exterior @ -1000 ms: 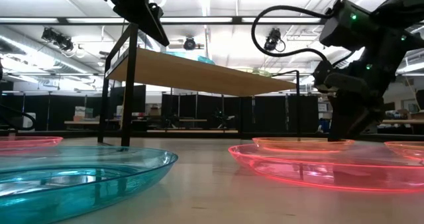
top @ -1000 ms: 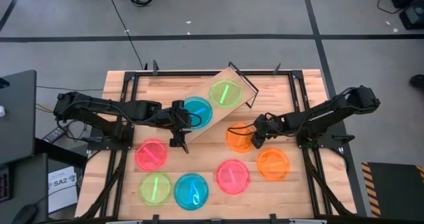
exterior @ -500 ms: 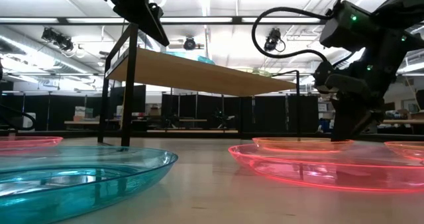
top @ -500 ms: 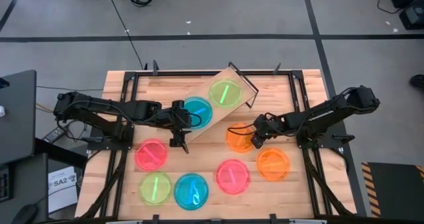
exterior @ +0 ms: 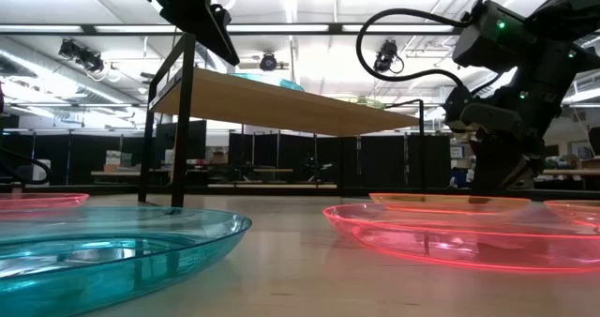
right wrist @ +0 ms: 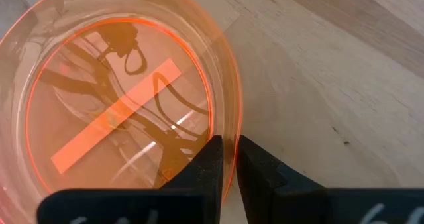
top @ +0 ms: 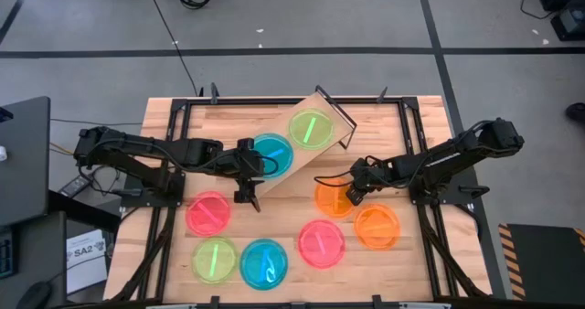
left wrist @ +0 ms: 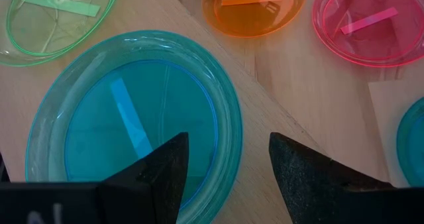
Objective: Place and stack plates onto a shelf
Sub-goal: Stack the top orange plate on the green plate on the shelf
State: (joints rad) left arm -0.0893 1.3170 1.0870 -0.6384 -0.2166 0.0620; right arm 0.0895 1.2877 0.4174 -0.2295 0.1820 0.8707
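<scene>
Pinching the rim of an orange plate with my right gripper, just beside the shelf; my left gripper hangs spread over the shelf's blue plate

A floor sheet seemingly reads "SA2" (rest illegible).

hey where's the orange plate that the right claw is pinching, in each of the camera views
High view: orange plate right of centre, just below the shelf, right claw on its rim.
Low view: thin orange rim at right, behind the pink plate.
Left wrist view: top centre.
Right wrist view: fills the left, rim between the fingers.
Shared landmark: the pink plate beside it.
</scene>
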